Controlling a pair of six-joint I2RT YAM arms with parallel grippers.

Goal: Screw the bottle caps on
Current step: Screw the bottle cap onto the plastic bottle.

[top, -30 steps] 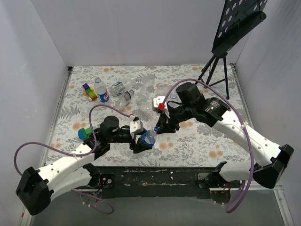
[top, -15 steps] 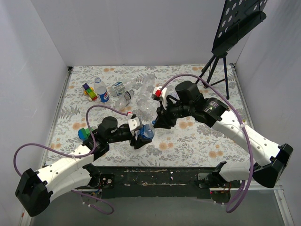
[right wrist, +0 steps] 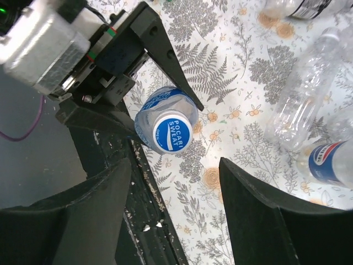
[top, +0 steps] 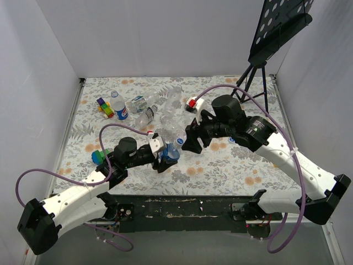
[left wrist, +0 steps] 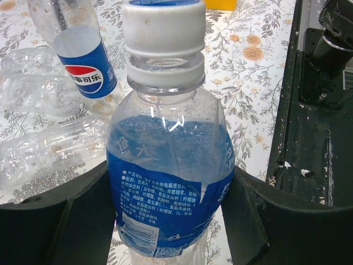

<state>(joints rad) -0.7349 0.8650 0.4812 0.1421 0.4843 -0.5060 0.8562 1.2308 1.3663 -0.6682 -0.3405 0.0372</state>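
The left gripper (top: 165,160) is clamped on a small clear bottle (left wrist: 171,182), with one black finger (left wrist: 55,226) pressed against each side of its blue label band. The bottle is held cap upward near the middle of the tabletop (top: 220,165), a little toward the near edge. Its base is clear of the cloth. Its cap (left wrist: 163,25) sits on the neck, white round the side and blue on top, with white lettering on the blue in the right wrist view. Whether it is screwed fully down cannot be told.

The right gripper (right wrist: 174,164) hangs just beside the bottle on its right. Its fingers are spread wide, with nothing between them, and they are clear of the cap. From its wrist camera the cap shows below, in the gap between the two fingers and nearer the left one.

Toward the far-left corner a Pepsi bottle (top: 119,106) stands upright, just beside a yellow toy block (top: 105,106). To their right, in the far half of the tabletop, several clear loose bottles (top: 160,107) lie on their sides, close together and some touching. A green-and-blue toy (top: 100,157) sits toward the left edge, close to the left arm. A black tripod stand (top: 251,83) stands in the far-right corner, carrying a perforated black desk
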